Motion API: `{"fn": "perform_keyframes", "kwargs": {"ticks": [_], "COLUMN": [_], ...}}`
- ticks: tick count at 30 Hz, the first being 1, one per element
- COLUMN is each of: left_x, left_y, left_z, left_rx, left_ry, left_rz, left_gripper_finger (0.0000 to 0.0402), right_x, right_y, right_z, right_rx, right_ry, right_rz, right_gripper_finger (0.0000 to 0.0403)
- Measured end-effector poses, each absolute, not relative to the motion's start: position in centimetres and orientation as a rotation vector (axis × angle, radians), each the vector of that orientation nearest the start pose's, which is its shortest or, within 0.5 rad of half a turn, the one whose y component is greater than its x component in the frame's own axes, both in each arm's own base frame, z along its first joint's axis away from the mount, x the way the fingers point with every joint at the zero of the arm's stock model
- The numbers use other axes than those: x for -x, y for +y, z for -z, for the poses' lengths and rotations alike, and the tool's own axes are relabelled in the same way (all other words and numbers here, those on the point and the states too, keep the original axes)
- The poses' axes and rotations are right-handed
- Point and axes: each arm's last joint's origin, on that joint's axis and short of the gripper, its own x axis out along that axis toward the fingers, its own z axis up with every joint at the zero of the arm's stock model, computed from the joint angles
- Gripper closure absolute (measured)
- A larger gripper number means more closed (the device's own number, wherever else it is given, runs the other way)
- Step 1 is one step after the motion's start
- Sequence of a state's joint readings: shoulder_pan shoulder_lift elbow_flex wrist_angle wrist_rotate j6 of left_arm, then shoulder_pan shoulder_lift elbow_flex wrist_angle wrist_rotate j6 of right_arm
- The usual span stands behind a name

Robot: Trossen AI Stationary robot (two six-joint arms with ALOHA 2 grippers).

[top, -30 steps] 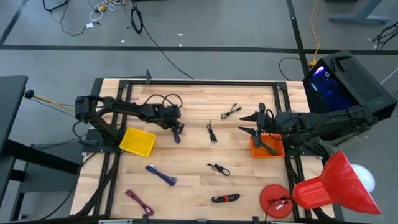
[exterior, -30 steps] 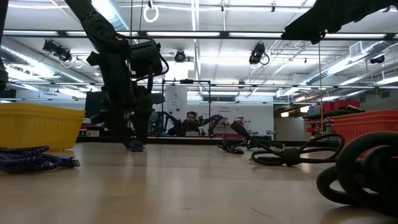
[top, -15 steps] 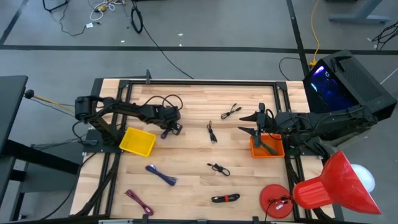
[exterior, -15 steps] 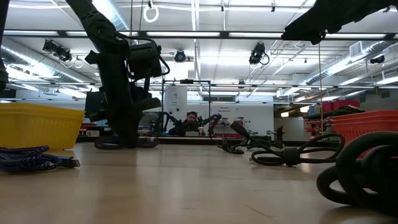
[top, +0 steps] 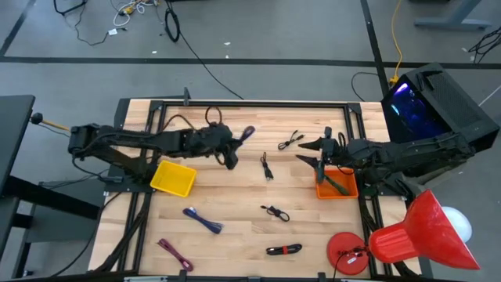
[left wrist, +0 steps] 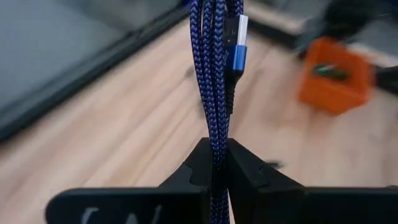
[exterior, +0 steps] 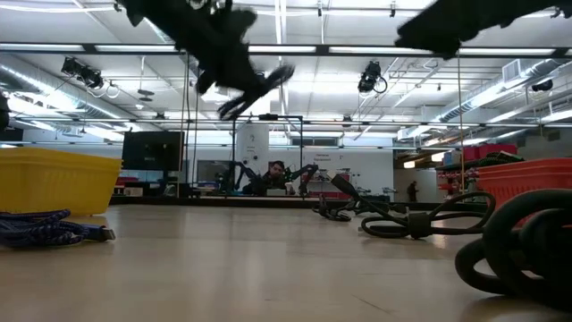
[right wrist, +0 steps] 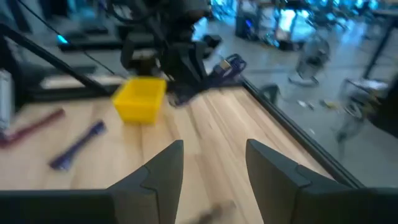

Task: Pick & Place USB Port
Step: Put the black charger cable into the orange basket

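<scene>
- Left gripper (top: 232, 153): raised above the table (top: 243, 227), between the yellow bin (top: 174, 178) and the table's centre; in the low view it hangs high near the ceiling lights
- Left gripper state: fingers (left wrist: 249, 171) clamped on a folded blue braided USB cable (left wrist: 214, 81); the left wrist view shows the strands pinched between the two pads and a silver-tipped USB-A plug (left wrist: 237, 46) beside the bundle
- In the high view, one end of the held cable projects past the gripper toward the table's far edge
- Right gripper (top: 322, 160): positioned just beyond the far-left corner of the orange bin (top: 337, 185) at the table's right side; the right wrist view shows its fingers (right wrist: 155, 177) spread well apart with nothing between them
- Orange bin contents: a dark item lies inside; it is possibly a cable, but the view is too small to confirm
- Second blue cable (top: 202, 219): lying flat on the table, in front of the yellow bin
- Black cables on the table: one (top: 291, 141) near the far edge, one (top: 267, 168) near the centre, one (top: 275, 212) nearer the front
- Red cable (top: 175, 254): at the front-left corner area
- Red-and-black cable (top: 283, 250): near the front edge, right of centre
- Red funnel-shaped lamp (top: 419, 235): beyond the table's front-right corner
</scene>
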State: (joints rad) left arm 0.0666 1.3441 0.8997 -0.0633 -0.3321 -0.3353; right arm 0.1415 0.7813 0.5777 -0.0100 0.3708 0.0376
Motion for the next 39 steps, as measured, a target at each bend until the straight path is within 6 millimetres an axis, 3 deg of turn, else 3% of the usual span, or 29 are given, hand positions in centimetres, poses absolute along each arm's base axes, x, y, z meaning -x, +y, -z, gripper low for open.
{"fn": "perform_keyframes", "kwargs": {"ticks": [5, 12, 29, 39], "left_x": [-30.0, -30.9, -32.4, -32.8], "left_y": [1.6, 0.5, -0.1, -0.1], "left_z": [-28.1, -28.8, -28.1, -27.9], "left_rx": [0.155, 0.059, 0.059, 0.062], "left_ry": [0.256, 0.148, 0.072, 0.060], "left_rz": [-0.327, -0.248, -0.142, -0.118], "left_gripper_finger": [0.0377, 0.0377, 0.0377, 0.0377], "right_x": [-19.8, -22.4, -25.6, -29.2], "right_y": [1.4, 1.0, 0.8, 0.9], "right_z": [-27.9, -27.5, -26.4, -27.4], "right_rx": [0.033, 0.019, -0.001, 0.065], "right_ry": [0.121, 0.036, -0.098, -0.088], "right_rz": [0.181, 0.162, 0.091, 0.075], "right_gripper_finger": [0.0227, 0.0227, 0.0227, 0.0230]}}
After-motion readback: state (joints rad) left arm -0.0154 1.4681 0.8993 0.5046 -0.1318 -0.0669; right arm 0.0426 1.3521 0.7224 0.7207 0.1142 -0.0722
